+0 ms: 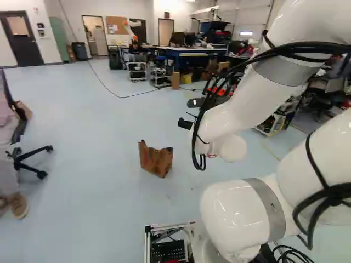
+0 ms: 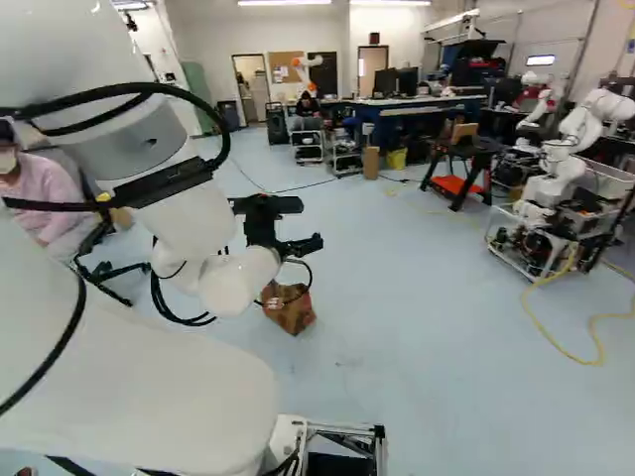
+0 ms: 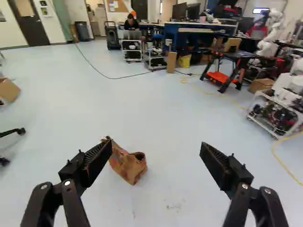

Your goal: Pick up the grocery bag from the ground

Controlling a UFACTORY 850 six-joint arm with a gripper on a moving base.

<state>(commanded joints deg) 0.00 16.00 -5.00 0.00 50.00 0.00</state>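
Bag (image 3: 129, 167) slumped; likely light, soft, prone to crumple, best pinched at upper rim. Gripper (image 3: 156, 149) open wide, holding nothing

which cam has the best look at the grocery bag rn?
Left base view: the bag shows whole on the floor, nothing in front. Right base view: its upper part is partly hidden by the arm. Wrist view: visible, but one gripper finger overlaps its edge.
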